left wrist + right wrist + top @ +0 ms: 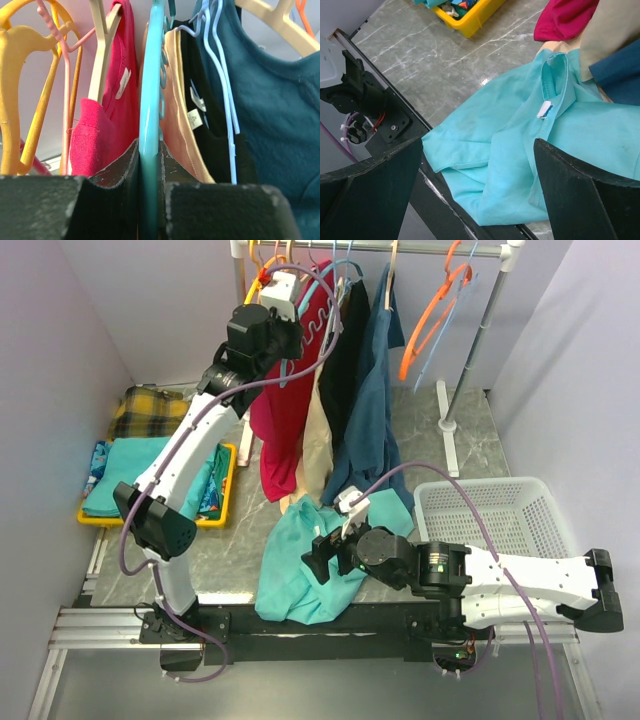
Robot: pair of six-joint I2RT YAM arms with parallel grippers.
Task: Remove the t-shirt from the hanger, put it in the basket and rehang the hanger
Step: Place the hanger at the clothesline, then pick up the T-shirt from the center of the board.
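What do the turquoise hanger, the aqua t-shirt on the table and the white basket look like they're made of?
Turquoise hanger: probably plastic, smooth with a slight sheen.
Aqua t-shirt: soft matte knit, likely cotton, lying in folds with a stitched collar.
White basket: seemingly molded plastic, given its regular lattice walls.

White basket (480,484) at 4 o'clock on the grey table (235,550). Yellow bin (227,485) full of folded clothes at 9 o'clock, checked cloth (150,412) just behind. At 12 o'clock, hanging from the rail (420,248): red shirt (285,430), tan shirt (315,445), black shirt (345,360), blue shirt (370,410), then an orange hanger (425,330).
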